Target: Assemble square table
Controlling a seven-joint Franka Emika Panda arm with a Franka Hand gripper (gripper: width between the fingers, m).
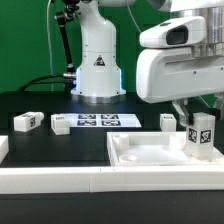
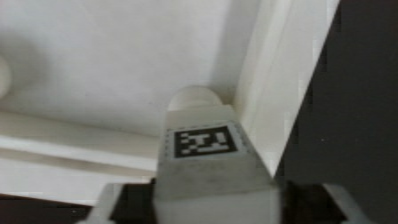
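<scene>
The white square tabletop point(image 1: 160, 152) lies at the exterior view's right front, rim up. My gripper point(image 1: 199, 128) is shut on a white tagged leg point(image 1: 202, 135) and holds it upright over the tabletop's right near corner. In the wrist view the leg point(image 2: 205, 140) runs from between my jaws down to the inner corner of the tabletop point(image 2: 107, 70), its tip close to the corner wall; I cannot tell if it touches. Three more tagged legs lie on the black table: one point(image 1: 26, 121), another point(image 1: 60, 125), and one point(image 1: 167, 121) just behind the tabletop.
The marker board point(image 1: 97, 121) lies flat before the robot base point(image 1: 97, 70). A long white rail point(image 1: 60, 180) runs along the front edge. A white piece point(image 1: 3, 148) sits at the left edge.
</scene>
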